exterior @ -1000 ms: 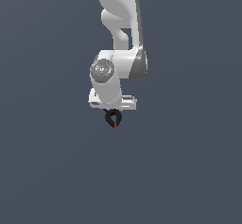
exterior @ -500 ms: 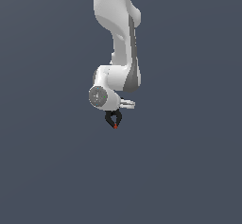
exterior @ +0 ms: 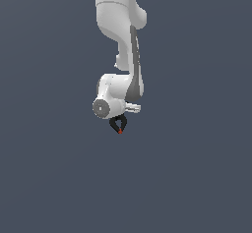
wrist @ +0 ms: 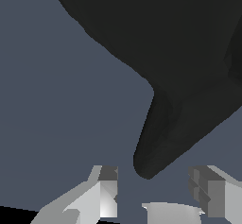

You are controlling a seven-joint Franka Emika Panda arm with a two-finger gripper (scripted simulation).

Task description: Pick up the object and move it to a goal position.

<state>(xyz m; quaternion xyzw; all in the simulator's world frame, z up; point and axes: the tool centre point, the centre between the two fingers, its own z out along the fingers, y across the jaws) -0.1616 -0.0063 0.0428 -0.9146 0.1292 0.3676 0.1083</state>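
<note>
One small black clamp [exterior: 118, 125] hung directly under the wrist of the white arm [exterior: 120, 45] in the exterior view, its two thin handles splayed upward toward the hand and its red tip pointing down. No table or goal marker was visible — only a plain grey background.

In the wrist view, a large dark shape [wrist: 175, 76] filled most of the frame and tapered to a blunt end between the two light fingers [wrist: 106, 190]. The fingers stood apart on either side of that end; contact with it could not be confirmed, so whether the gripper [wrist: 156, 190] was pinching the clamp could not be determined.

Handling judgement: the clamp appeared light and rigid, with narrow, smooth limbs that offer little bearing surface. A hold across the thicker body near the pivot would likely be more secure than one on a single handle — thin handles may twist or slip out under side load.
</note>
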